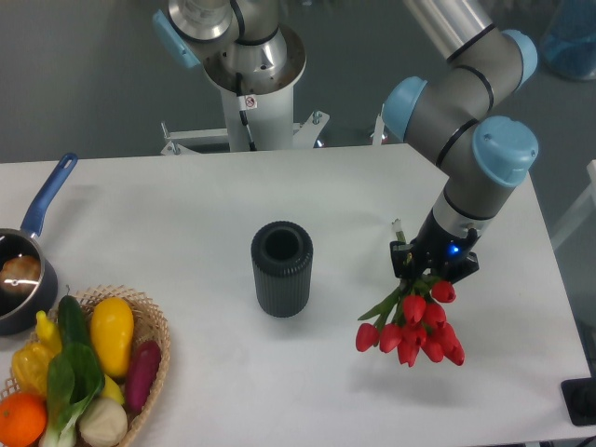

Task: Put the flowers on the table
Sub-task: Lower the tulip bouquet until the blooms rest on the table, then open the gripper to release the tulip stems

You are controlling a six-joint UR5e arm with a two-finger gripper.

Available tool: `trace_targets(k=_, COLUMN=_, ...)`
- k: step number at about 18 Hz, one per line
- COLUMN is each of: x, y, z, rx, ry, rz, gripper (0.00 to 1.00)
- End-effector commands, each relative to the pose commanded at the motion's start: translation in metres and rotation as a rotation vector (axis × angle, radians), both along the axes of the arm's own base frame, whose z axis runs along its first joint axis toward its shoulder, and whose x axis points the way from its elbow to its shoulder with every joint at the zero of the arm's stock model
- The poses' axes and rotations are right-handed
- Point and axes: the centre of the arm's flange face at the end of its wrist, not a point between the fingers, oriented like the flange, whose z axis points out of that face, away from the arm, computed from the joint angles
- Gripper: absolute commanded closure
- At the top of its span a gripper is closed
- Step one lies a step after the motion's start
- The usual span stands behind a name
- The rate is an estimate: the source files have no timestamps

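Observation:
The flowers [414, 326], a bunch of red tulip buds with green leaves, hang buds-down at the right side of the white table [186, 214]. My gripper [430, 268] is shut on their stems, just above the buds. The stem ends are mostly hidden by the gripper; a thin tip sticks out at its upper left. The buds hang close over the tabletop; I cannot tell whether they touch it.
A dark ribbed vase [281, 268] stands upright and empty at the table's middle. A wicker basket [154, 349] of vegetables sits at the front left corner. A blue-handled pot [23, 270] sits at the left edge. The robot base [251, 74] stands behind the table.

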Motion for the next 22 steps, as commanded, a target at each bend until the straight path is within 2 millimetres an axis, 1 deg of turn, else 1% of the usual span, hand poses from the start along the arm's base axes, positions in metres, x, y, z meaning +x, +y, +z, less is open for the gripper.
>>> trace_targets(k=5, x=0.006, y=0.006, z=-0.008, rx=-0.007, ry=-0.016, rz=0.001, gripper=0.61)
trace_targets(k=9, x=0.005, y=0.008, z=-0.015, rx=-0.011, ry=-0.024, rz=0.001, gripper=0.61)
trace_targets(k=12, x=0.007, y=0.016, z=-0.022, rx=-0.015, ry=-0.031, rz=-0.011, gripper=0.61)
trace_targets(k=14, x=0.008, y=0.017, z=-0.024, rx=-0.017, ry=-0.035, rz=-0.014, gripper=0.58)
trace_targets(k=20, x=0.010, y=0.021, z=-0.030, rx=-0.020, ry=-0.042, rz=-0.022, gripper=0.57)
trace_targets(k=21, x=0.009, y=0.020, z=-0.030, rx=-0.020, ry=-0.042, rz=-0.020, gripper=0.57)
trace_targets(k=22, x=0.010, y=0.021, z=-0.030, rx=-0.020, ry=-0.041, rz=-0.025, gripper=0.54)
